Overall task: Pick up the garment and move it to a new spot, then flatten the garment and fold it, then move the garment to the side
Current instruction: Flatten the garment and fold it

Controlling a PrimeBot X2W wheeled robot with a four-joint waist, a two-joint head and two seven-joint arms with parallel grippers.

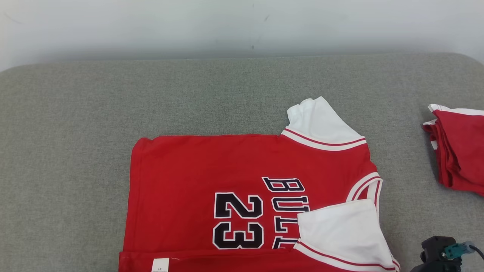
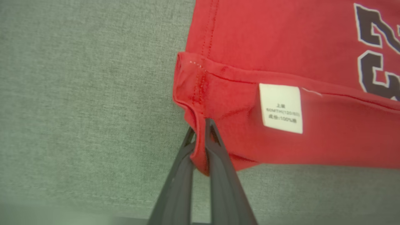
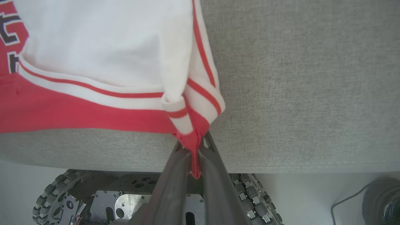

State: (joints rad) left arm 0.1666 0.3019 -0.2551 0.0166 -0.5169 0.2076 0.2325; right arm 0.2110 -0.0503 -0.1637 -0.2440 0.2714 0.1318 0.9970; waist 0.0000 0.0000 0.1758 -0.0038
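open cushion (image 1: 64, 158) left of garment (image 1: 181, 170); red pile (image 1: 461, 151) right.

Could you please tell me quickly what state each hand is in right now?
Left hand: closed on the red jersey, at its bottom corner.
Right hand: closed on the jersey's striped shoulder edge.

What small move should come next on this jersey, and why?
Probably let go of both pinched corners. The left gripper is shut on the hem corner, the right gripper on the striped trim corner, and the near edge lies turned over, care label up.
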